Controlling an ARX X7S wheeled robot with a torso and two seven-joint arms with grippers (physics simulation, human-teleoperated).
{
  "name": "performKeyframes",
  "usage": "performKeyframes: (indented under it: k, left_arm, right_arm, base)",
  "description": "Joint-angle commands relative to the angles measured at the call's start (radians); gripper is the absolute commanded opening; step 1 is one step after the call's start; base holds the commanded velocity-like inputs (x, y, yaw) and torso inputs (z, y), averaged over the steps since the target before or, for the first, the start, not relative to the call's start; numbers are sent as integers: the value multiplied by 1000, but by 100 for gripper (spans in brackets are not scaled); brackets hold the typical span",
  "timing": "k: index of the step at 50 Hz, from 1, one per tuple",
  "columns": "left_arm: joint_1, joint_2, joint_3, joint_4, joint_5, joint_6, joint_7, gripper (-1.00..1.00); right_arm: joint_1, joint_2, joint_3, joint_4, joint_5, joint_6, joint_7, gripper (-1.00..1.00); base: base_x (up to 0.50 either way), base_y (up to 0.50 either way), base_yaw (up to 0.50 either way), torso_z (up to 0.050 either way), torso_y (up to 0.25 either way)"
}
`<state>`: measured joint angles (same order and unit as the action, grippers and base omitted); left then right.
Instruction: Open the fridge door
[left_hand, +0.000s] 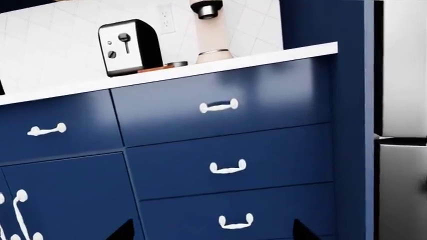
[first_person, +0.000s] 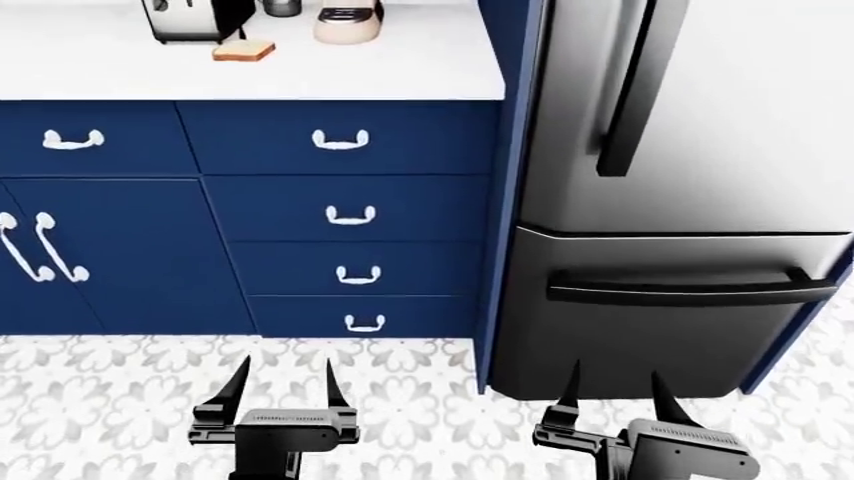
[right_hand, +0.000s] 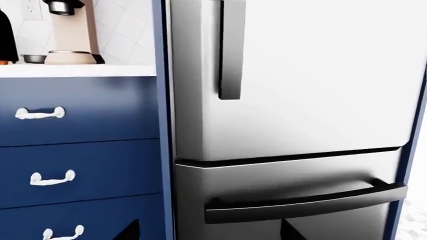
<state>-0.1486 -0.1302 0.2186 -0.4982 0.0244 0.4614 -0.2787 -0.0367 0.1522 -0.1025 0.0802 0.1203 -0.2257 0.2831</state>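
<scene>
The fridge door (first_person: 721, 120) is a glossy steel upper panel at the right of the head view, shut flush, with a long vertical black bar handle (first_person: 643, 90) along its left edge. In the right wrist view the same door (right_hand: 320, 75) fills the upper right, its handle (right_hand: 231, 50) ending partway down. My right gripper (first_person: 614, 392) hangs low in front of the fridge's drawer, open, holding nothing, well below the handle. Facing the navy drawers, my left gripper (first_person: 283, 385) is open and empty too. Only the dark fingertips (right_hand: 127, 231) show in the wrist views.
Below the door sits a darker drawer front with a horizontal black handle (first_person: 694, 292). Navy cabinet drawers with white handles (first_person: 350, 215) stand left of the fridge. A toaster (left_hand: 128, 47), a slice of bread (first_person: 243, 50) and a coffee machine (right_hand: 70, 35) rest on the white counter. Patterned tile floor (first_person: 427, 400) lies beneath.
</scene>
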Motion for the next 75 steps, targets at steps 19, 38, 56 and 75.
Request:
performKeyframes:
  k: [19,38,56,75]
  left_arm:
    - [-9,10,4,-13,9,-11,-3,100]
    - [-17,4,22,-26,5,-7,-16,100]
    - [-14,-3,42,-28,12,-3,-31,100]
    - [-15,-10,57,-29,5,1,-38,100]
  right_arm:
    - [3,2,-9,-6,-9,-4,-20,100]
    - [9,13,-23,-9,-3,2,-9,100]
    - [6,20,-33,-26,-5,-4,11,100]
    - [-3,32,-33,-53,-8,-12,38,100]
  base:
    - [500,0,0,0,0]
    - [500,0,0,0,0]
    - [281,0,0,0,1]
    - [0,0,0,0,0]
